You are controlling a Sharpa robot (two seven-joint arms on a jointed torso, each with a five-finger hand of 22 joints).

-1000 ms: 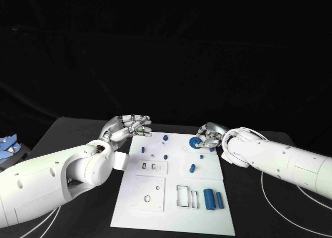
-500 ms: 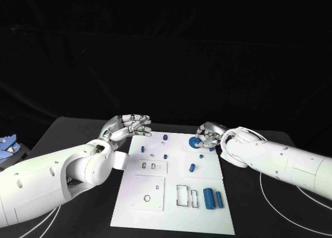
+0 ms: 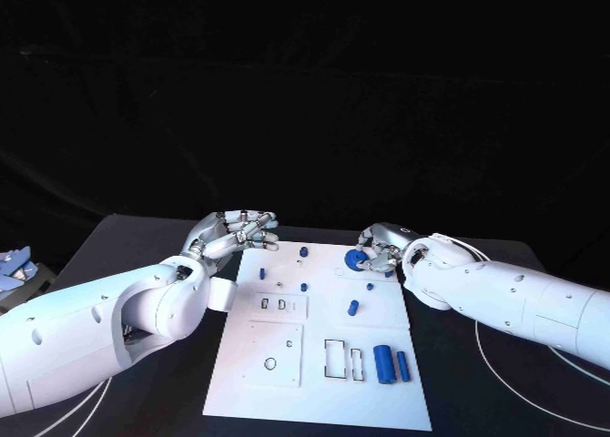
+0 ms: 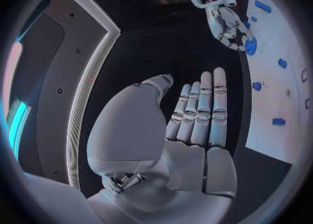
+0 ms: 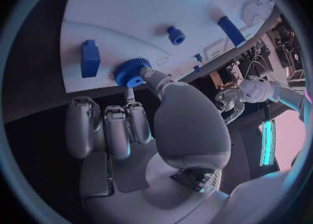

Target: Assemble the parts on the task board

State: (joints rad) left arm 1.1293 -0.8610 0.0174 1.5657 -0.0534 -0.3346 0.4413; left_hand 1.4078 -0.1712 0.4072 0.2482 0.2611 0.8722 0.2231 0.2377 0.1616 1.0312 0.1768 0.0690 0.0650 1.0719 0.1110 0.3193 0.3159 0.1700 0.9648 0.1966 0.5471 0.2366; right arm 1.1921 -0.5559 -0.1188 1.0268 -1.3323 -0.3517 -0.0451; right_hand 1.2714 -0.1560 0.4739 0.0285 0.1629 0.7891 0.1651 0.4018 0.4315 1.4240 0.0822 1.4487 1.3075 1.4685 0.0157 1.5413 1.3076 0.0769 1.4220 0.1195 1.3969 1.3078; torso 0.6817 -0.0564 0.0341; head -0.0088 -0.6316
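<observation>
Nearest the robot, two blue cylinders [image 3: 391, 365] are lying side by side on the near right part of the white task board [image 3: 286, 401], beside an outlined slot; they look light, rigid and smooth, so they are probably prone to rolling and best pinched across the middle. Further up, a small blue block [image 3: 354, 309] is standing on the board, with small pegs [image 3: 262, 272] sitting beyond it. At the far right edge, the right robot hand [image 3: 380, 248] is pinching a blue toothed wheel [image 5: 132, 72] between thumb and a finger, just at the board's edge. Its ridged rim should be giving good purchase; it looks like stiff, light plastic. The left robot hand [image 3: 233, 234] is hovering over the dark surface [image 3: 135, 241] beside the board's far left corner, empty, fingers extended side by side.
</observation>
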